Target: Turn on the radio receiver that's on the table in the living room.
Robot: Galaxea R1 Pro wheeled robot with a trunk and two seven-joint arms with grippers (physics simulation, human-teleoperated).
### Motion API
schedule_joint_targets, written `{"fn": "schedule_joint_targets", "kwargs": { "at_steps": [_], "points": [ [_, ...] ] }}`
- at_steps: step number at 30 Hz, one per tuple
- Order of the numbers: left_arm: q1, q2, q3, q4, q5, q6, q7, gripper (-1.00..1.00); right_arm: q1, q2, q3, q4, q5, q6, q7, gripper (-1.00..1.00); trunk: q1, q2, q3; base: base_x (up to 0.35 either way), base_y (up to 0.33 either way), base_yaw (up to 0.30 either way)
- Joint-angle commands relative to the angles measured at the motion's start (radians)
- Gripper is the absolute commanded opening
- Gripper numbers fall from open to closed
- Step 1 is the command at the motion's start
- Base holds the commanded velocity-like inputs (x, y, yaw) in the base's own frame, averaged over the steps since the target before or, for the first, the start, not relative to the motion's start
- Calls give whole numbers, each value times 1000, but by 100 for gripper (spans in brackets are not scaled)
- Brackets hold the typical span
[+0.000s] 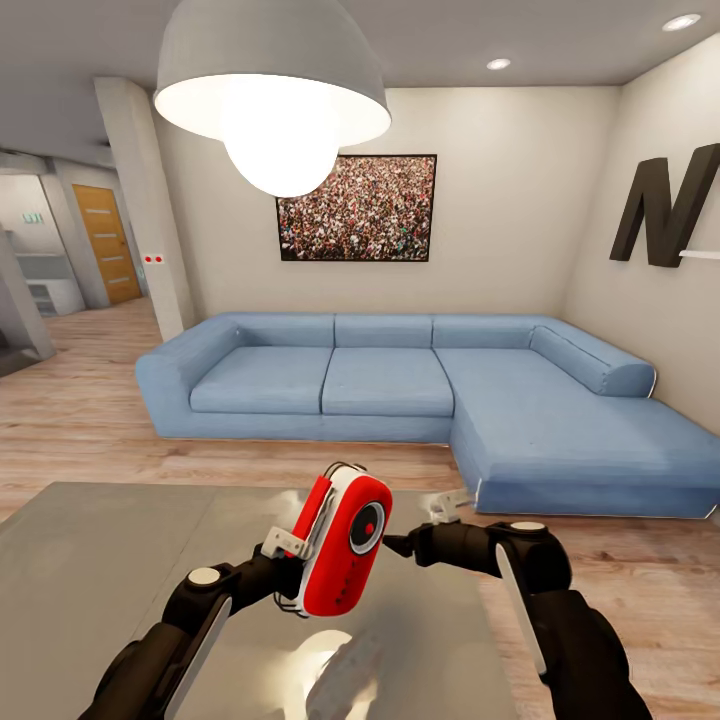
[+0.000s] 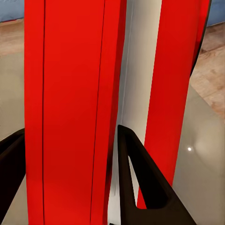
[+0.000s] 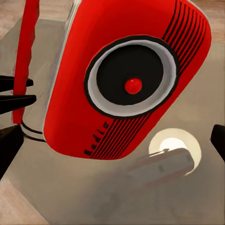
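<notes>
Ahead, beyond the blue sofa (image 1: 420, 390), our glossy grey table (image 1: 90, 580) lies below. Our left gripper (image 1: 290, 560) clamps the red radio receiver (image 1: 345, 545) aloft; it seems light, rigid, slippery. Our right gripper (image 1: 440, 510) spreads wide near its dial (image 3: 132, 77).

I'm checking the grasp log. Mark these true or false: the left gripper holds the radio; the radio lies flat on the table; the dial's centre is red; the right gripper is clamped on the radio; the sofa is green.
1. The left gripper holds the radio: true.
2. It lies flat on the table: false, it is lifted.
3. The dial's centre is red: true.
4. The right gripper is clamped on it: false, open and apart.
5. The sofa is green: false, blue.
</notes>
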Motion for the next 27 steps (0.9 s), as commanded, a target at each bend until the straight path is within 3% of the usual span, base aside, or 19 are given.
{"fn": "schedule_joint_targets", "kwargs": {
  "at_steps": [1,16,17,27],
  "points": [
    [0,0,0,-1,6,0,0,-100,0,2,1,1,0,0,0,100,0,0,0,0,0,0],
    [0,0,0,3,6,-1,0,-100,0,16,18,4,0,-3,0,100,0,0,0,0,0,0],
    [0,0,0,3,6,0,0,-100,0,16,18,4,0,-3,0,-100,0,0,0,0,0,0],
    [0,0,-1,6,6,-1,0,-100,0,16,18,4,0,-3,0,-100,0,0,0,0,0,0]
  ]
}}
